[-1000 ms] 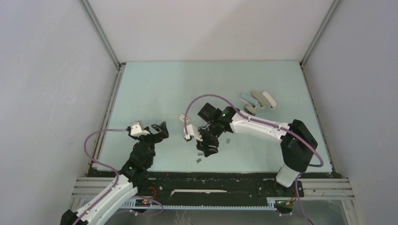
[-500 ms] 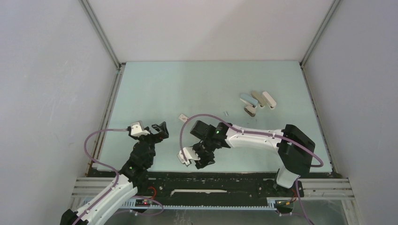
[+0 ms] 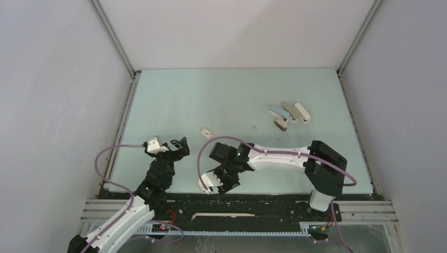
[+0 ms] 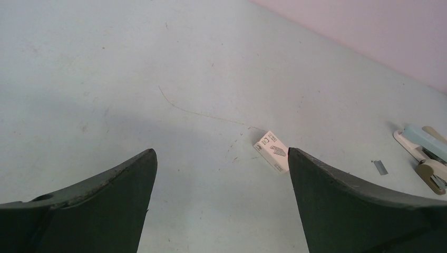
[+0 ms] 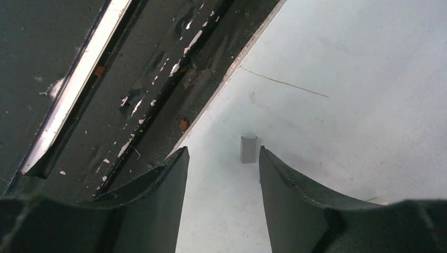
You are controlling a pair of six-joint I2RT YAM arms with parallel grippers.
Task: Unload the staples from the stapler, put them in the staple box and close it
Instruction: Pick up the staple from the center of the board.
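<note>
Here, your right gripper (image 5: 223,154), jaws narrowly parted, is framing a staples strip (image 5: 248,149) near the table (image 5: 342,63) edge; your left gripper (image 4: 221,158) is gaping wide.

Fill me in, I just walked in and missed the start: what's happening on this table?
The right tool hangs open low over the near edge of the table, with a short grey strip of staples lying just beyond its fingertips, not yet gripped. Several staplers lie grouped at the far right, with another strip loose nearby. The left tool hovers open and empty, facing a small white box.
</note>
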